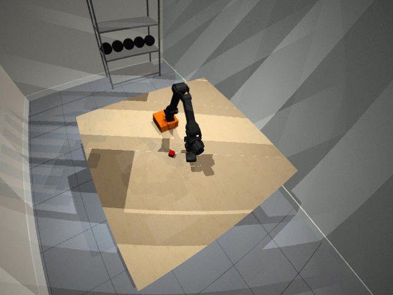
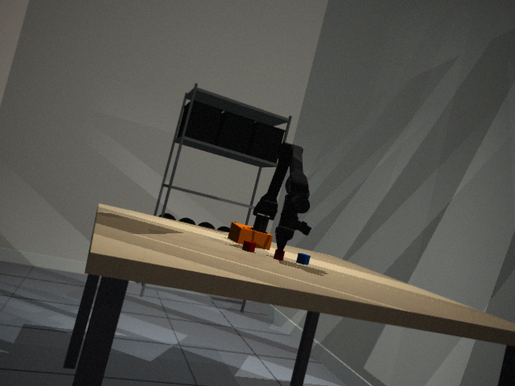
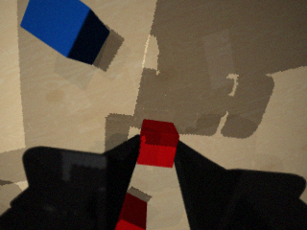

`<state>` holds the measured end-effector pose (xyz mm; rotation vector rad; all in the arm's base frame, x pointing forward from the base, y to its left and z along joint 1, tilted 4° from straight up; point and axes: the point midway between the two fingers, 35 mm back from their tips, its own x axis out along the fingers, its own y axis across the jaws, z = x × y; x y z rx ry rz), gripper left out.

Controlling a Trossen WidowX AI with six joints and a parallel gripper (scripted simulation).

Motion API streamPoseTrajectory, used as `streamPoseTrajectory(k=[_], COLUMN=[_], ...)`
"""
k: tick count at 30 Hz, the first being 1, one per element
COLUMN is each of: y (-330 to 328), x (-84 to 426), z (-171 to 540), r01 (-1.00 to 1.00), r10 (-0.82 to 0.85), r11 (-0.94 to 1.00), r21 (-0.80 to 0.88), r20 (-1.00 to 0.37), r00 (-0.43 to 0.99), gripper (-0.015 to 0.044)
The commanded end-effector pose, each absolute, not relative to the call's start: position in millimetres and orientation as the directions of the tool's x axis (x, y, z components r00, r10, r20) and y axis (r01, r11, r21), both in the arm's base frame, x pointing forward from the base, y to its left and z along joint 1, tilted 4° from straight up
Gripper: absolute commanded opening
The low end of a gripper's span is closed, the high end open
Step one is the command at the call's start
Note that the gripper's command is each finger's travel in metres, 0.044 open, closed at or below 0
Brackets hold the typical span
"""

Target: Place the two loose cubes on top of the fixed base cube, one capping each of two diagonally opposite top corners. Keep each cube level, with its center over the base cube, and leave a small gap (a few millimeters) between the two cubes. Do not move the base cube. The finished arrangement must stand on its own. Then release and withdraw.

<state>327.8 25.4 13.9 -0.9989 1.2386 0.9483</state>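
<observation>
While the arm [image 1: 189,110] [image 2: 297,178] reaches down to the worktop [image 1: 164,196] [image 2: 290,286] [image 3: 288,110], its two fingers [image 1: 190,157] [image 2: 282,242] are clamped on one red cube, the middle red cube [image 1: 186,152] [image 3: 159,144], with a fingertip against each of two opposite sides. There are three cubes in all – two red and one blue. The other red cube [image 1: 171,153] [image 2: 249,246] [image 3: 132,211] sits near the clamped one, apart from it and outside the grip; the wrist view cuts it off at the lower edge. The single blue cube [image 2: 302,258] [image 3: 58,24] lies on the opposite side of the clamped cube, also apart from it; in the top view it is hidden. No cube is stacked on another – all three are low at the worktop, and neither red cube is on the blue one.

One orange base block [image 1: 158,121] [image 2: 236,233] carries the arm. Behind stands one shelf rack [image 1: 159,47] [image 2: 178,174], holding three black boxes [image 2: 235,133] up high in the exterior view. Five round black objects [image 1: 128,43] [image 2: 187,220] line a lower shelf in the top view, four of them partly visible in the exterior one.
</observation>
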Motion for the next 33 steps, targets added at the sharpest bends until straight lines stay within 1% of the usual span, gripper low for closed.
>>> streamPoseTrajectory(k=[1, 4, 33], y=[24.6, 23.3, 21.8], x=[327.0, 330.0, 327.4], z=[13.1, 20.5, 88.7], r01=[-0.95, -0.94, -0.946], r10=[0.025, 0.018, 0.022], r11=[0.3, 0.323, 0.31], r21=[-0.081, -0.107, -0.093], r20=[-0.995, -0.993, -0.994], r00=[0.093, 0.119, 0.105], gripper=[0.0105, 0.0105, 0.0105])
